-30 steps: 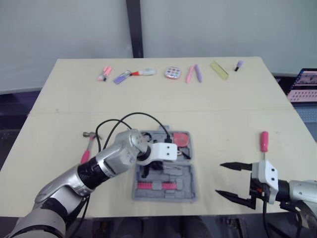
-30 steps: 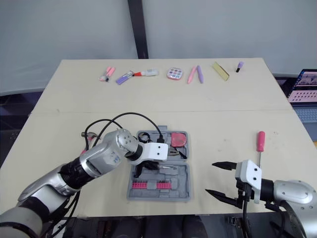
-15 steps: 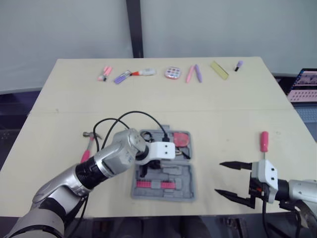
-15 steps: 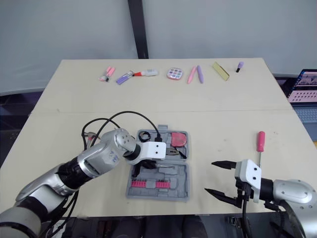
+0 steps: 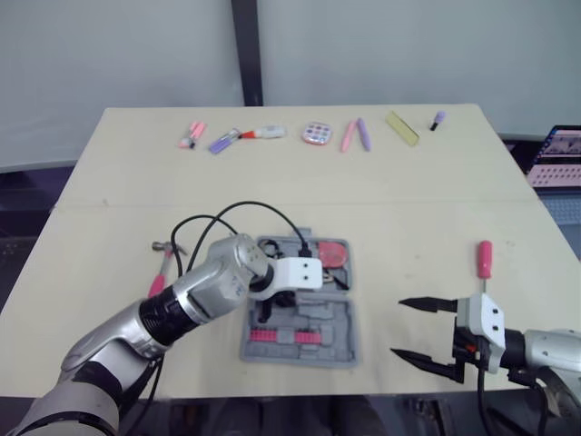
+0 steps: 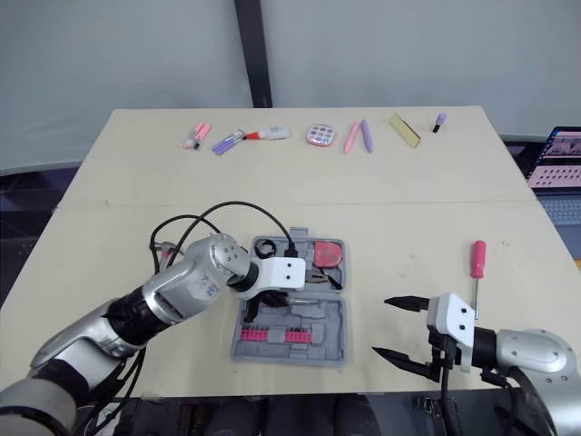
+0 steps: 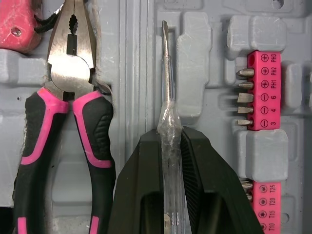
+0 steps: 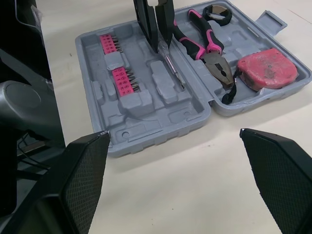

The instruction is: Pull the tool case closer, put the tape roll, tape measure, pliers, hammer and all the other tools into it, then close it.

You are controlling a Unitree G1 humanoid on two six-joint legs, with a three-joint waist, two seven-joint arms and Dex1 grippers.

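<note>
Grey tool case (image 5: 300, 309): lies open on the table (image 5: 408, 191), towards 6 o'clock from the table's middle, hinge running side to side between its two halves.
Left gripper (image 7: 169, 137): down inside the case, both black fingers clamped on the handle of the clear-handled screwdriver (image 7: 165, 83).
Clear-handled screwdriver: shaft lies along a moulded slot in the near half, just beside the hinge; I cannot tell whether it touches the tray.
Bit strip (image 7: 263, 90): pink, seated in the same near half, beside the screwdriver's slot.
Pliers (image 7: 68, 97): pink and black grips, lying in the far half.
Tape measure (image 8: 267, 68): red, in the far half, just beside the pliers' nose.
Tape roll (image 8: 218, 13): black, in the far half, by the pliers' handles.
Hammer (image 5: 162, 268): on the table at 9 o'clock of the case, outside it, partly behind the left arm.
Pink-handled screwdriver (image 5: 485, 259): on the table at 3 o'clock of the case, well apart.
Right gripper (image 5: 397, 328): at 4 o'clock of the case, fingers spread wide, holding nothing.
Small pens and markers (image 5: 272, 133): in a row along the 12 o'clock edge.
</note>
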